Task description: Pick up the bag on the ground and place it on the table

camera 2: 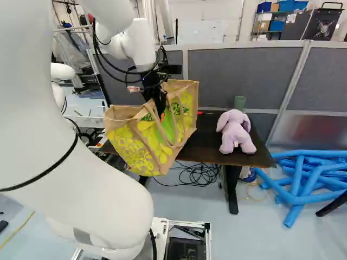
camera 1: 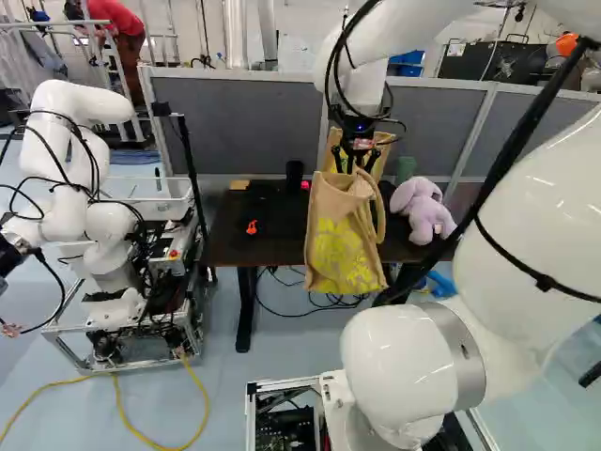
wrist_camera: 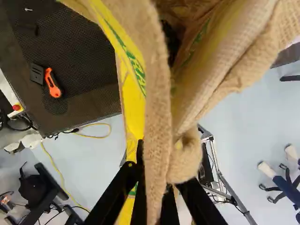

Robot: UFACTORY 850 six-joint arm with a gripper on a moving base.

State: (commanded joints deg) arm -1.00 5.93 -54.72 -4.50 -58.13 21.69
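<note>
In the left base view my gripper [camera 1: 355, 156] is shut on a handle of the tan jute bag [camera 1: 340, 246] with yellow print. The bag hangs open-topped below it, across the near edge of the dark table [camera 1: 228, 246]; contact with the edge cannot be told. In the right base view the bag [camera 2: 133, 145] tilts and hides part of the table [camera 2: 209, 151]. In the wrist view the handle runs between the fingers of the gripper [wrist_camera: 154, 180], partly covering them, with the bag's mouth ahead.
A purple plush toy [camera 2: 236, 131] sits on the table, with a green cylinder [camera 2: 240, 102] behind it. An orange tool [camera 1: 252, 227] and a black cup [camera 1: 295, 174] stand elsewhere on it. Grey partitions [camera 2: 244, 73] rise behind. Another robot [camera 1: 80, 188] stands left; blue tubes [camera 2: 303, 179] lie right.
</note>
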